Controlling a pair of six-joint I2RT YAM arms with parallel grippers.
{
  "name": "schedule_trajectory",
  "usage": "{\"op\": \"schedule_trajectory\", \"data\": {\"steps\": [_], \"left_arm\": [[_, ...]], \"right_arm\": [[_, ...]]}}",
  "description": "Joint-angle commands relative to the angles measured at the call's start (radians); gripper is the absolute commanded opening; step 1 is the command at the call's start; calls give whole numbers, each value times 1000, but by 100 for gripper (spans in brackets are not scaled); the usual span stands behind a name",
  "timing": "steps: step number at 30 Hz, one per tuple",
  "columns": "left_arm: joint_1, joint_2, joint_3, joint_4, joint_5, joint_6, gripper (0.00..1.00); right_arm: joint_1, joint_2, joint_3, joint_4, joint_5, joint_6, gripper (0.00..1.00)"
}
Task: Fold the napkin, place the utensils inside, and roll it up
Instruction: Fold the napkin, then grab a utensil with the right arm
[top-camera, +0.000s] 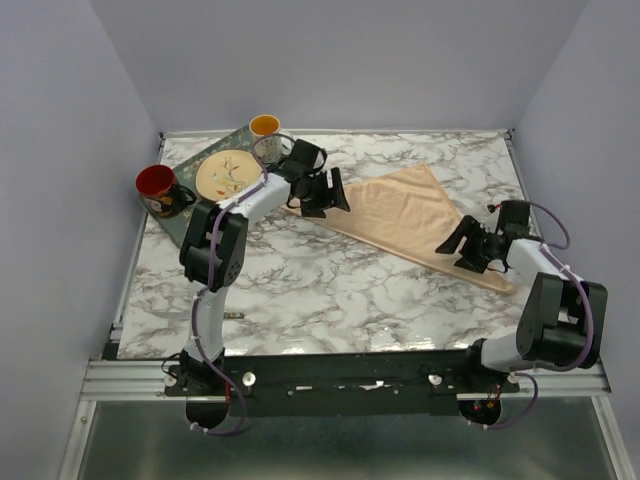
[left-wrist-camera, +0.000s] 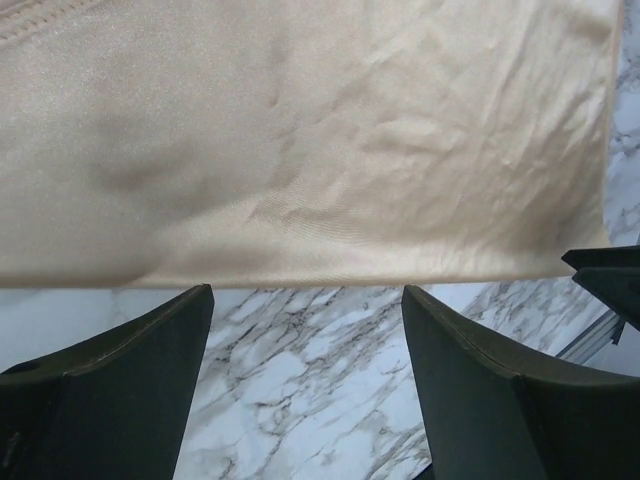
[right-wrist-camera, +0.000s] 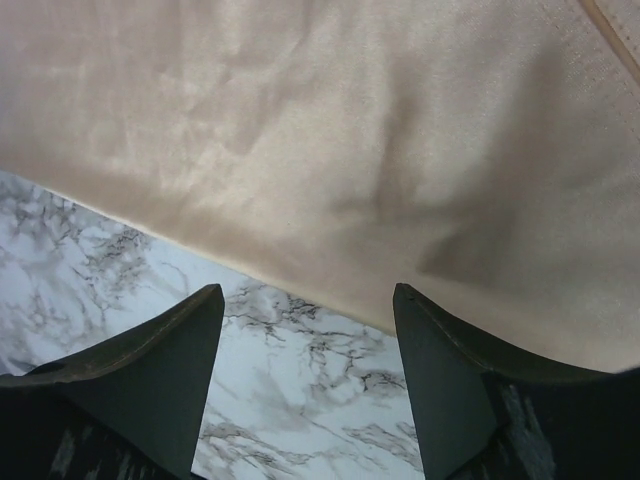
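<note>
The peach-tan napkin (top-camera: 405, 215) lies flat on the marble table (top-camera: 330, 280) as a triangle, its long edge running from upper left to lower right. My left gripper (top-camera: 330, 200) hovers open at the napkin's left corner. In the left wrist view the napkin (left-wrist-camera: 300, 150) has its edge just past the open left gripper (left-wrist-camera: 305, 290), with bare marble between the fingers. My right gripper (top-camera: 460, 252) stands open at the lower right edge. In the right wrist view the napkin (right-wrist-camera: 350, 130) is likewise just ahead of the empty right gripper (right-wrist-camera: 306, 290). A utensil is partly in view by the left arm's lower link.
At the back left a dark green tray (top-camera: 213, 150) carries a round cream floral plate (top-camera: 225, 172). A red mug (top-camera: 155, 183) and a yellow mug (top-camera: 265, 126) stand beside the plate. A thin dark sliver (top-camera: 233, 315) shows by the left arm's lower link.
</note>
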Motion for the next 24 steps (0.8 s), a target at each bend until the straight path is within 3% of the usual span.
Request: {"op": "schedule_trajectory", "data": {"steps": [1, 9, 13, 17, 19, 24], "left_arm": [[-3, -193, -25, -9, -44, 52, 90], [3, -437, -211, -32, -156, 61, 93], [34, -607, -312, -178, -418, 18, 93], [167, -877, -604, -207, -520, -178, 97], [225, -984, -674, -224, -520, -227, 97], [324, -1063, -892, -235, -410, -275, 97]], "right_arm": [[85, -109, 91, -88, 139, -63, 77], [288, -103, 208, -142, 215, -153, 78], [427, -65, 256, -179, 291, -172, 78], [567, -43, 297, -180, 336, -162, 78], [602, -36, 315, -180, 325, -150, 78], [670, -28, 343, -170, 293, -161, 78]]}}
